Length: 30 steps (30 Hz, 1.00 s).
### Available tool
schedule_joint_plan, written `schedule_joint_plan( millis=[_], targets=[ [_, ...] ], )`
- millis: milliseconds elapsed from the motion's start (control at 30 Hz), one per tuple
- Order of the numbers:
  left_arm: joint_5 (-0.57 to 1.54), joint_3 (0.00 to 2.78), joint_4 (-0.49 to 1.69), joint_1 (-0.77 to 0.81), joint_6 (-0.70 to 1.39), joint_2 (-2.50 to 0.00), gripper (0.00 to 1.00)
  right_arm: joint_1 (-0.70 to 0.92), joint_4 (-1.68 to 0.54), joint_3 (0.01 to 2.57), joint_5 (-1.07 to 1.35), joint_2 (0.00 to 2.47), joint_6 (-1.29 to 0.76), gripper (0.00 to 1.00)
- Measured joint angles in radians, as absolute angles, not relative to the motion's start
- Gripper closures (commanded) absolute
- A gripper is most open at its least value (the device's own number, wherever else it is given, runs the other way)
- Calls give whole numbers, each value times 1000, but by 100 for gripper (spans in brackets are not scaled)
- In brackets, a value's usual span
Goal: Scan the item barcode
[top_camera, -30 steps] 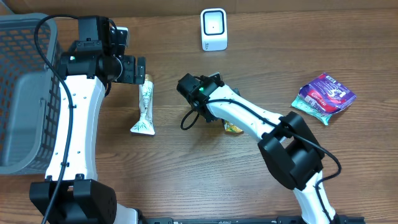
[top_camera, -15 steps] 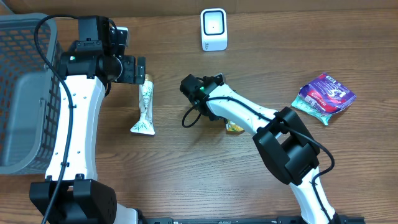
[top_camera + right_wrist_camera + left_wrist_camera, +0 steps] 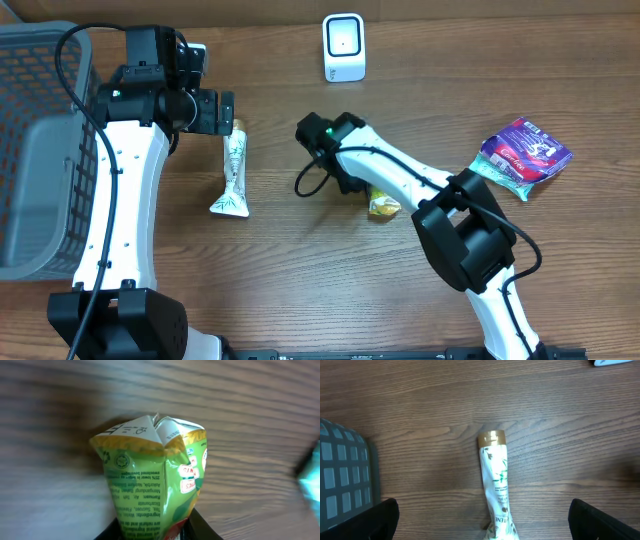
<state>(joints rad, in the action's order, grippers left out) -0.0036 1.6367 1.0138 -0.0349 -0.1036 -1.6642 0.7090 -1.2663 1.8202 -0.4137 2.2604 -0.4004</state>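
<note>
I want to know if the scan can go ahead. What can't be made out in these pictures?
The green packet: no barcode shows in the right wrist view; the bottom edge cuts off its lower part, and overhead the right arm covers most of it.
The tube: the left wrist view cuts off its tail; print too small to read.
The table: motion-blurred in the right wrist view.

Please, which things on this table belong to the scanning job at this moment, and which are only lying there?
For the job:
- green packet, held in the right gripper
- white scanner, at the far edge of the table

Only lying about:
- tube with a gold cap
- purple and teal packet
- grey basket
</note>
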Motion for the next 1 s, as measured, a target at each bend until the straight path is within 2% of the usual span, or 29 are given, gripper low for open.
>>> schedule_joint_plan(
  millis=[100,300,433,533,567,633,700,1000],
  targets=[
    [-4,1637,1013,-35,-103,-1664,0,699,-1263,1896,-225,2260,-326,64],
    [-4,1637,1013,-35,-104,-1664,0,649,-1243,1924,155,2239,-177,62],
    [-4,1637,1014,-35,-103,-1664,0,582,-1204,1882,270,2239,-133,62],
    [-4,1637,1014,-35,-104,-1664,0,548,-1205,1856,281,2239,-120,56],
    [-4,1637,1013,-35,-103,-1664,1,542,-1205,1856,280,2239,-115,52],
    [-4,1637,1013,-35,-104,-1664,0,538,-1204,1856,281,2239,-110,32],
    [-4,1637,1013,-35,-104,-1664,0,539,-1218,1856,284,2239,-99,23],
    [-4,1637,1013,-35,-104,-1664,1,487,-1311,1848,449,2239,-9,21]
  ],
)
